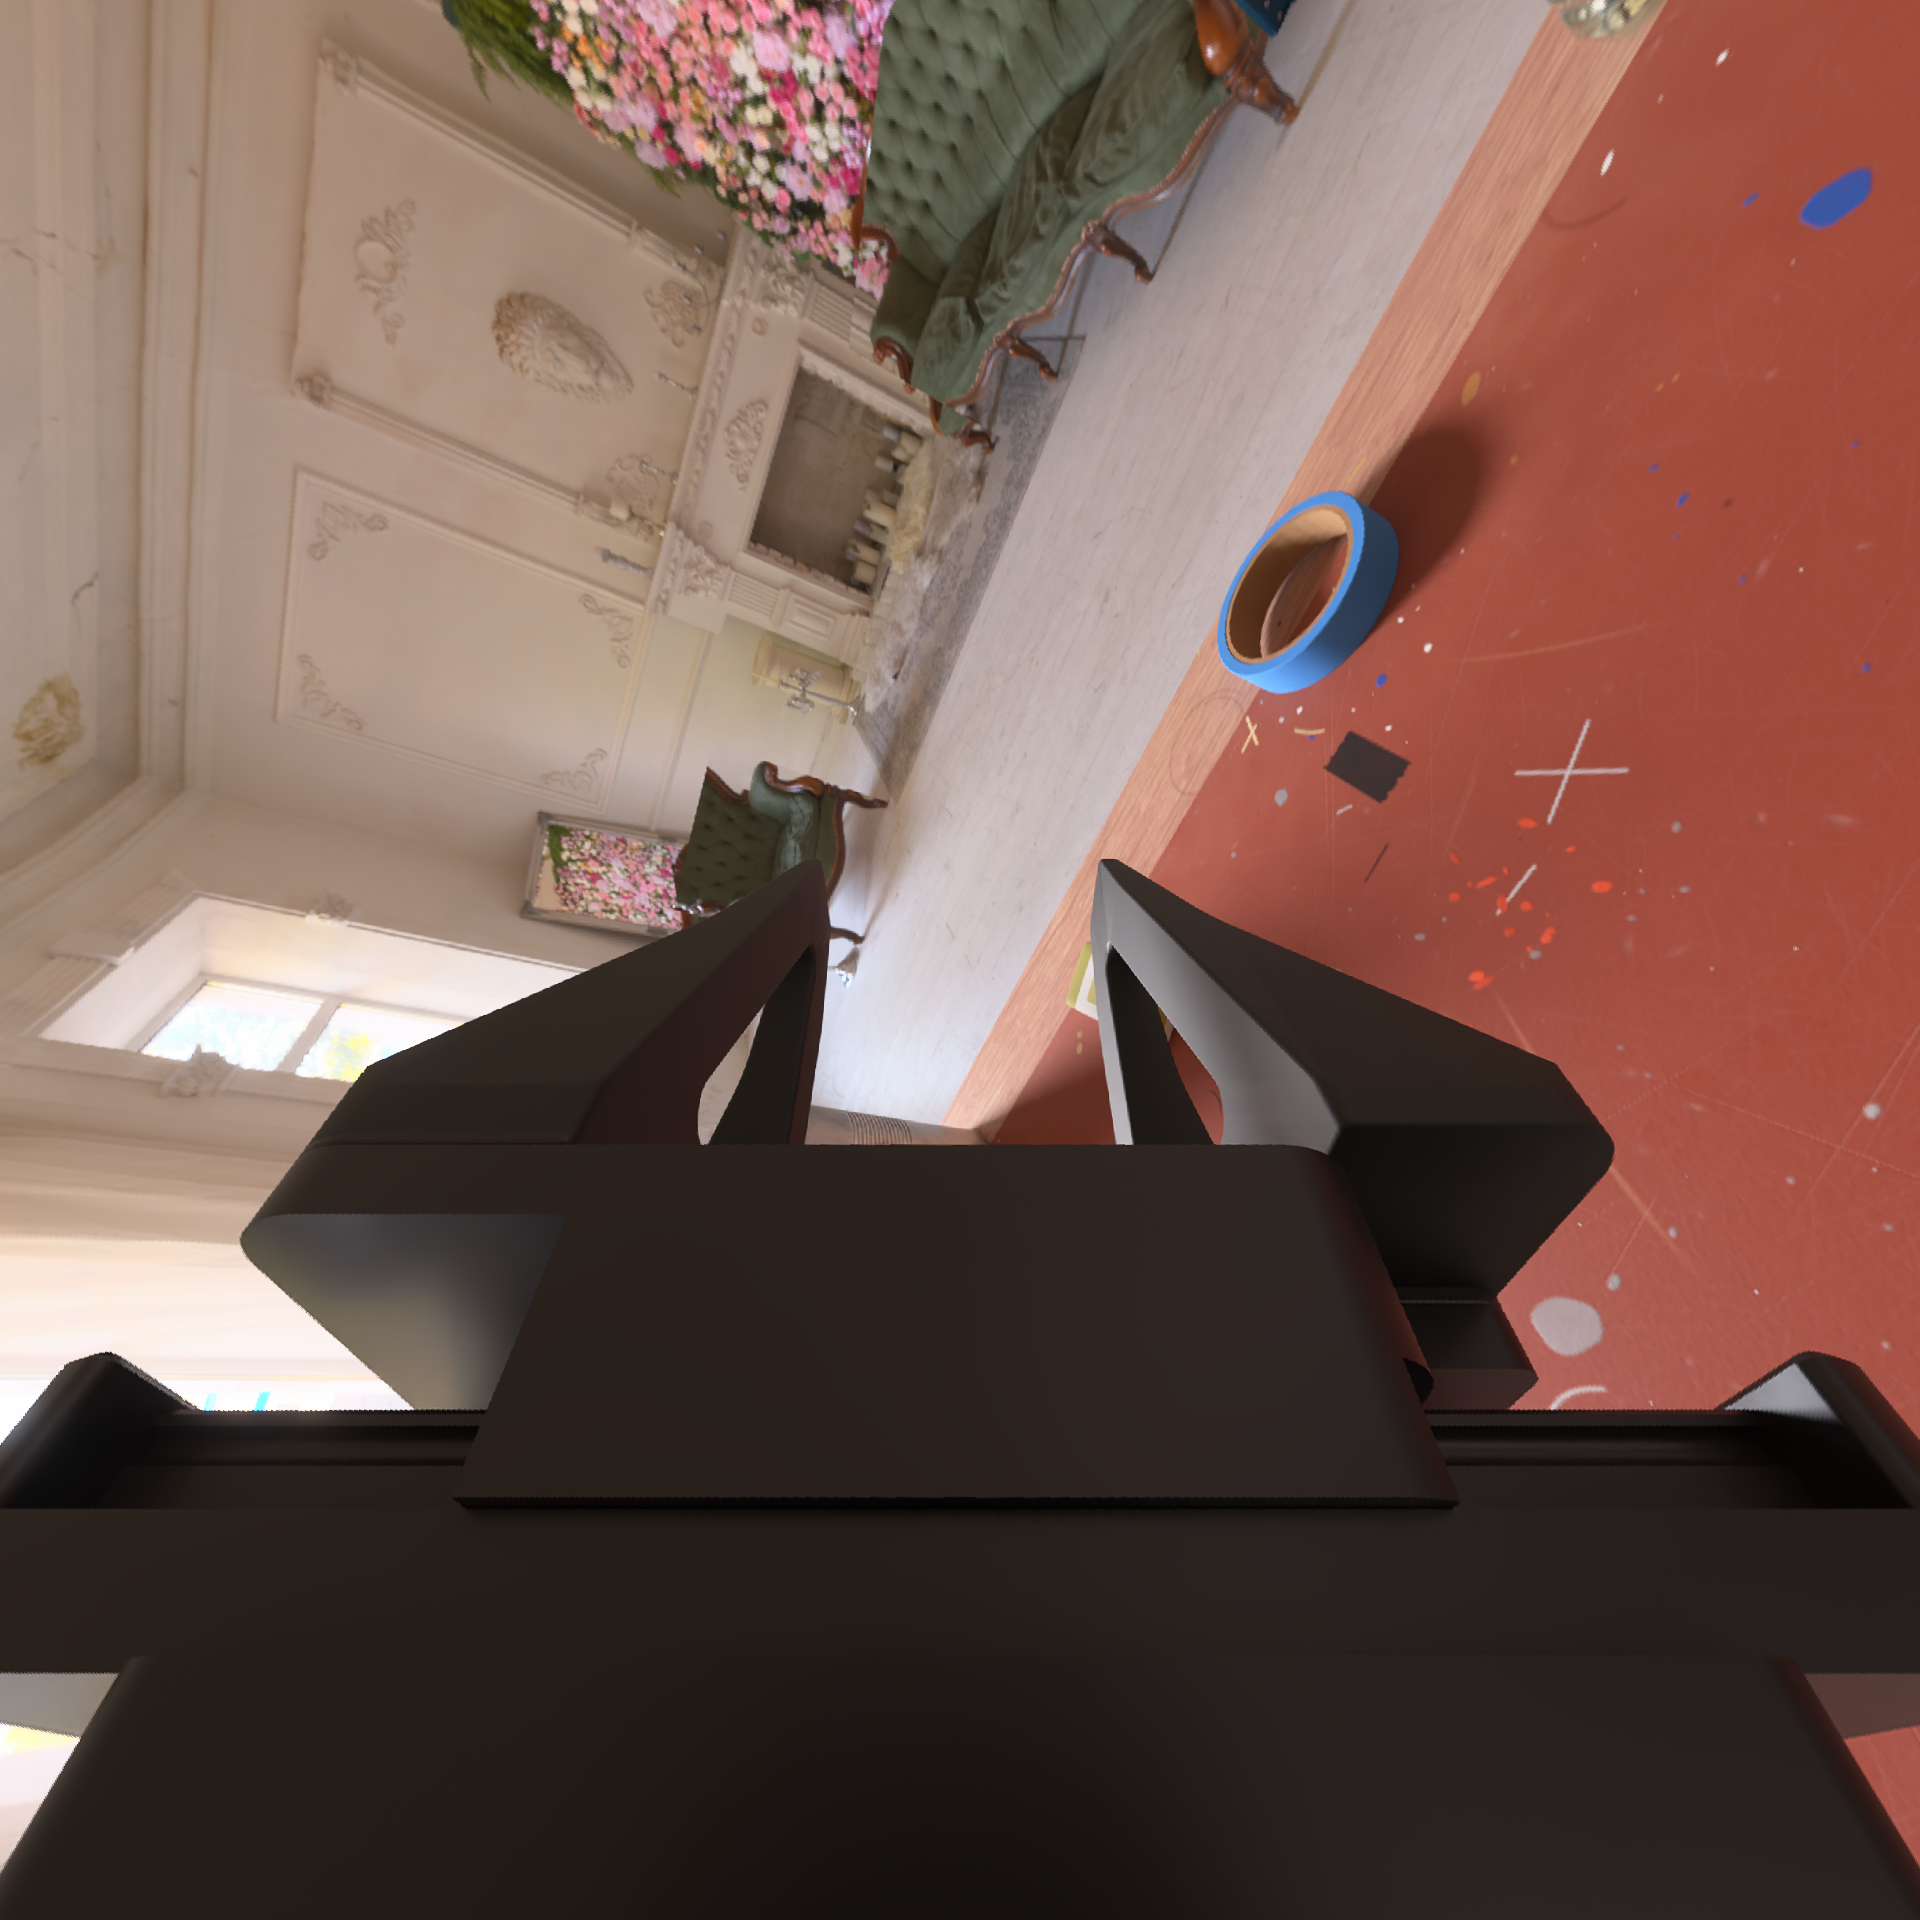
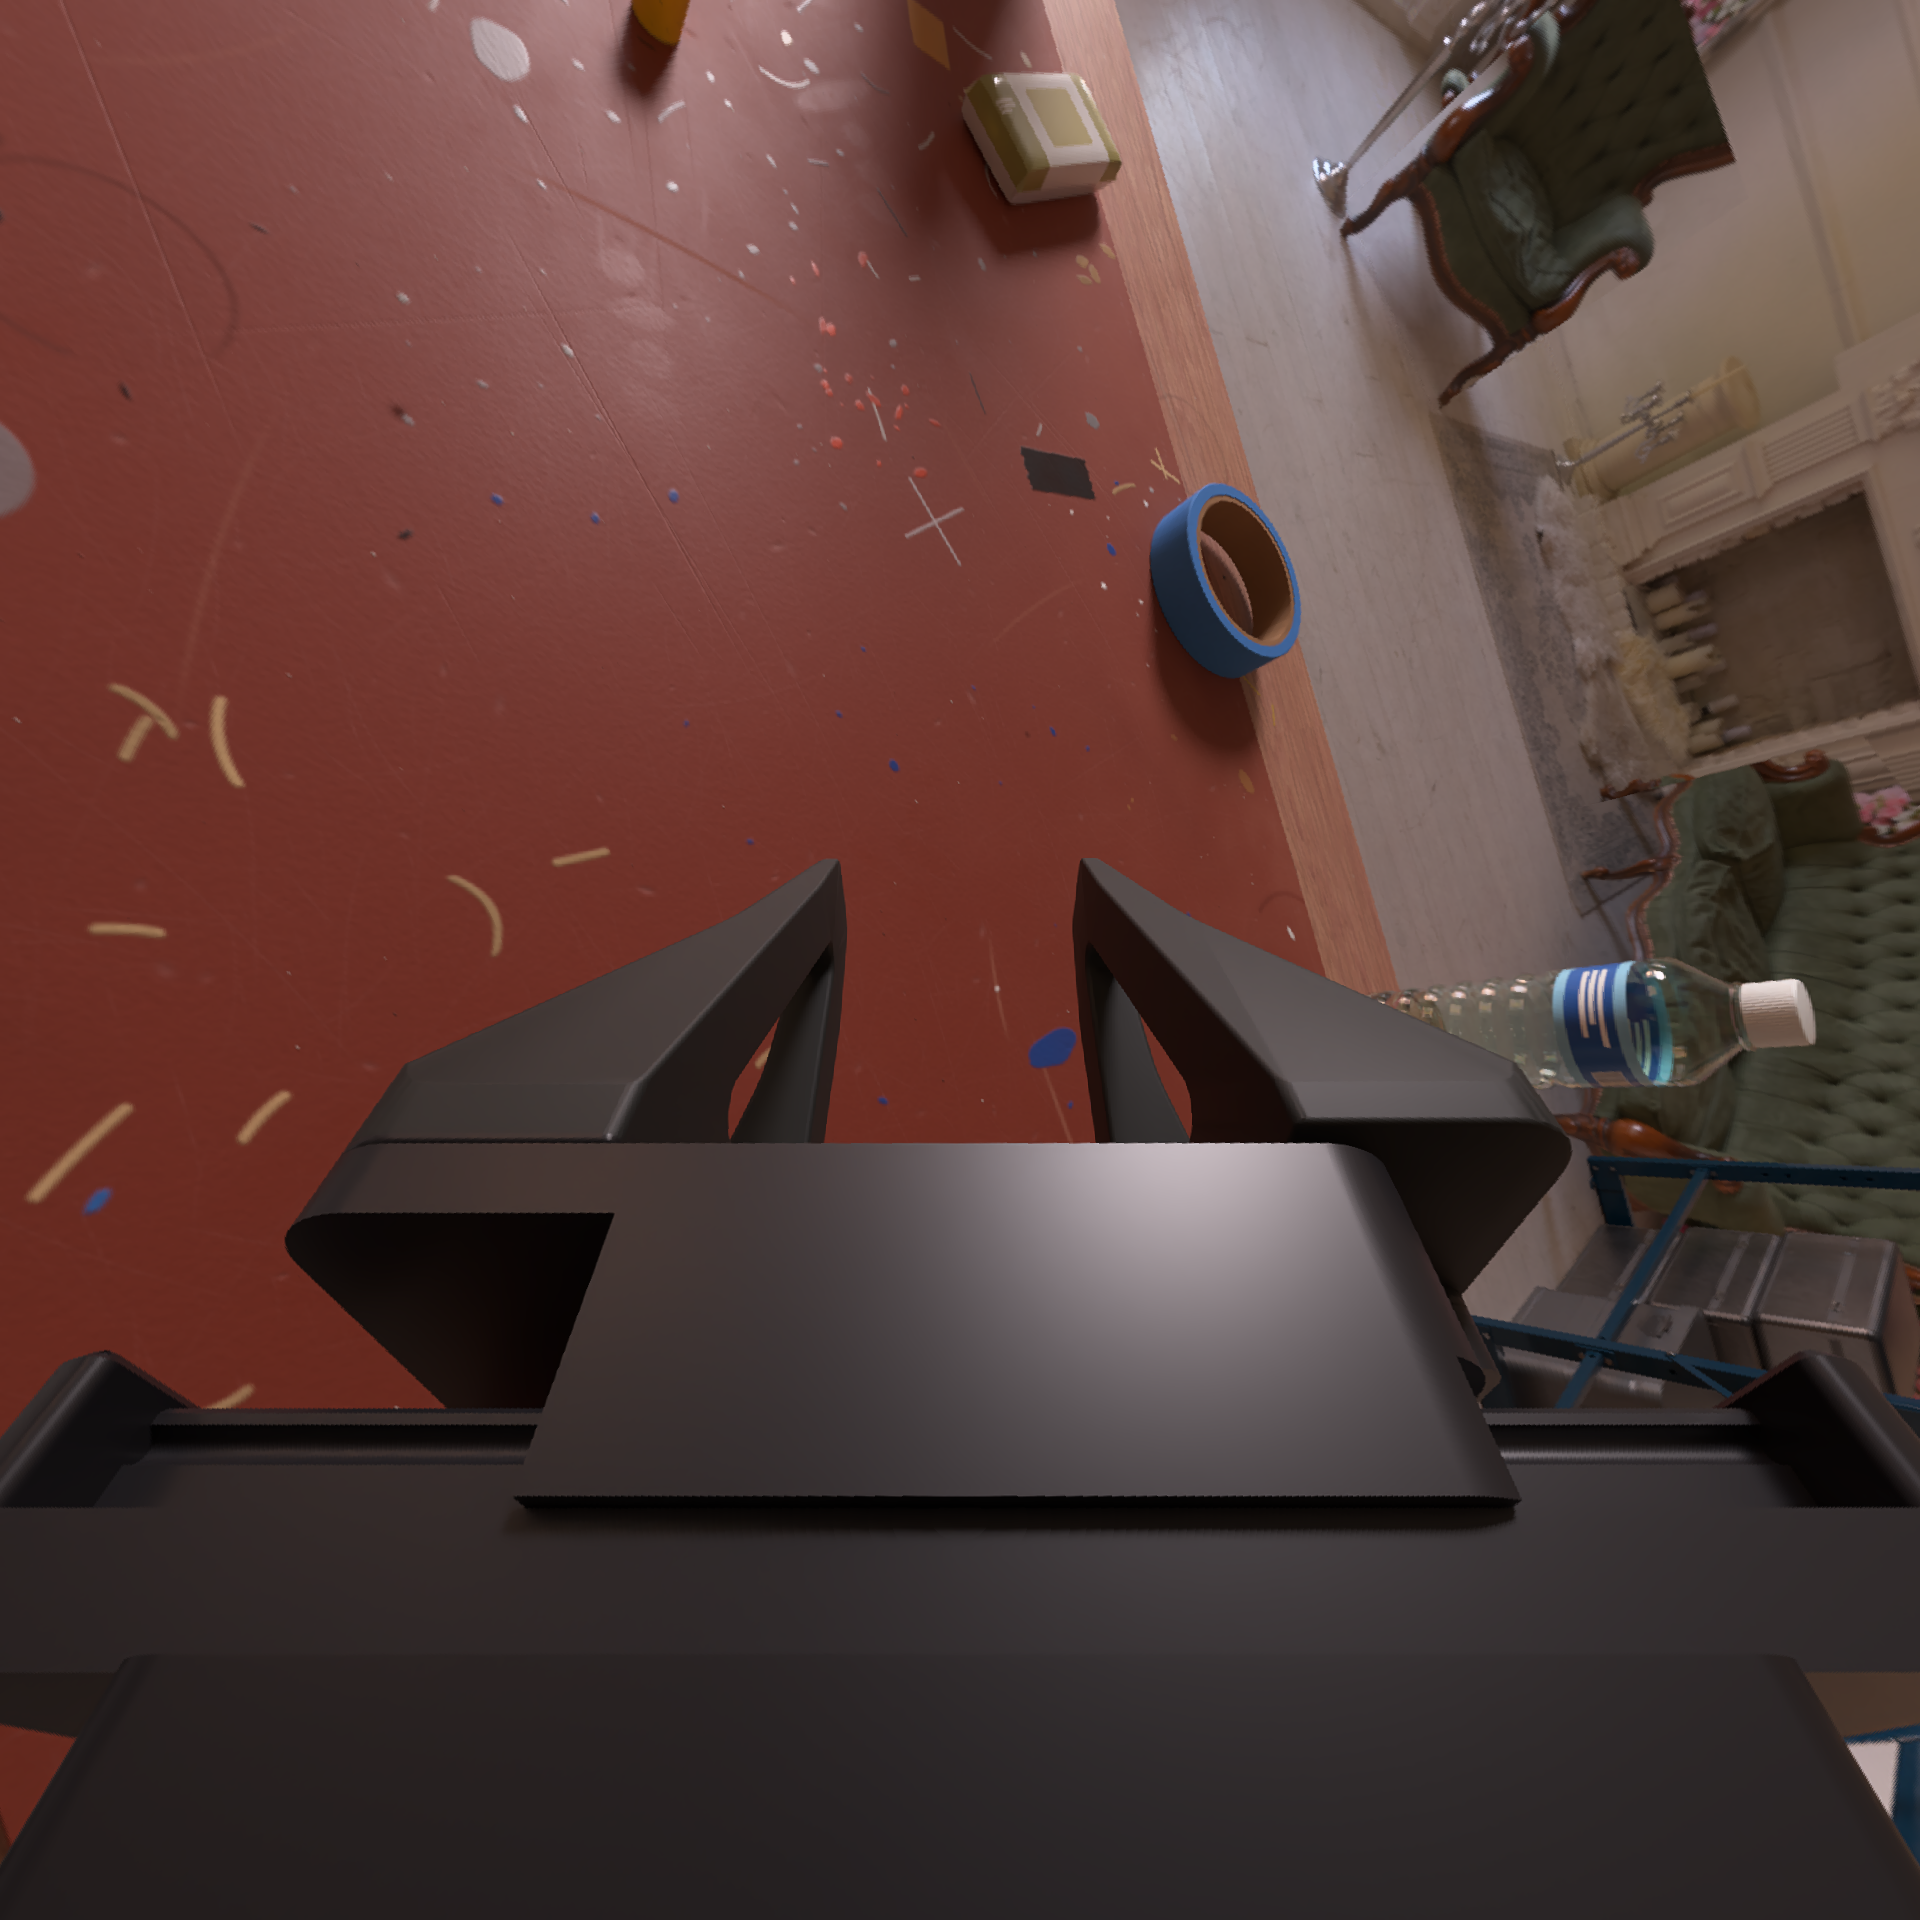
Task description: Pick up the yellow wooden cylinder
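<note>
Nothing is grasped yet — the approach has hardly begun. The left gripper (image 1: pixel 961 914) and right gripper (image 2: pixel 961 914) both hang parted and empty above the red table (image 2: pixel 416 520). The cylinder (image 2: pixel 660 16) shows only as a yellow stub at the far edge of the right view, well apart from the tape (image 2: pixel 1226 577) and box (image 2: pixel 1042 135). Next the left arm likely must reach for the cylinder. Containers show: a bottle and a box.

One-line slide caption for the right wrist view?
Right hand open and empty above red table; tape roll, box and bottle ahead.
</note>
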Controlling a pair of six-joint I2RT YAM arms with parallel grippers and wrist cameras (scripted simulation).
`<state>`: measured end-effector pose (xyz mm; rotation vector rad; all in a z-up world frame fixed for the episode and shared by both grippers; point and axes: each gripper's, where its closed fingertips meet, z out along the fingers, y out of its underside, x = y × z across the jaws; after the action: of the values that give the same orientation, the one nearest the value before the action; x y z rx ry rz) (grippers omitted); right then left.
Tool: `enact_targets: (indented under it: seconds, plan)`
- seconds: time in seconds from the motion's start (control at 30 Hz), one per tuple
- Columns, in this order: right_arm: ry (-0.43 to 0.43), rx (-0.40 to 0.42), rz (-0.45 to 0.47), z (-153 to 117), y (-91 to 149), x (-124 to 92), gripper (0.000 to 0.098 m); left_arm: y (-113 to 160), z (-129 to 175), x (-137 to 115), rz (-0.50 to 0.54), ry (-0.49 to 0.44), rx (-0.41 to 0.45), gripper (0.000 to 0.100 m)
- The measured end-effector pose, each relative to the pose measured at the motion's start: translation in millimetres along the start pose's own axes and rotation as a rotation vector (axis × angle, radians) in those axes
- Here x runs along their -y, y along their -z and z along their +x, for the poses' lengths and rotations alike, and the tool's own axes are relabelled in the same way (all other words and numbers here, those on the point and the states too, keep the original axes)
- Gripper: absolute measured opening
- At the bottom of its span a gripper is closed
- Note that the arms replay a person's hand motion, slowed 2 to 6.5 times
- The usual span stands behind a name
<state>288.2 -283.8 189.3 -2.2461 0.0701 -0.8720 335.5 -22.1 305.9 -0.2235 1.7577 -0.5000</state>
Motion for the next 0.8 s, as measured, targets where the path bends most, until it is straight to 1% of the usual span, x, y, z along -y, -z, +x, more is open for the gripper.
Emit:
enact_targets:
  seconds: [0.17,0.33,0.47,0.6,0.8]
  plan:
    - [-0.036,0.04,0.029,-11.9,-10.5,14.9,0.0405,0.0,15.4,-26.2,-0.054,0.003,-0.022,0.044]
    - [-0.076,0.055,0.031,-19.9,-20.1,22.0,0.0437,-2.5,27.7,-47.7,-0.079,0.034,-0.049,0.044]
    - [-0.113,0.046,0.04,-22.8,-24.9,27.1,0.0455,-5.6,28.7,-59.2,-0.101,0.037,-0.055,0.045]
    - [-0.167,0.024,0.057,-22.3,-28.8,30.0,0.0458,-7.8,24.7,-68.3,-0.12,0.041,-0.045,0.045]
    - [-0.243,-0.023,0.068,-20.6,-36.6,26.1,0.0469,-9.5,20.8,-78.4,-0.123,0.087,-0.052,0.045]
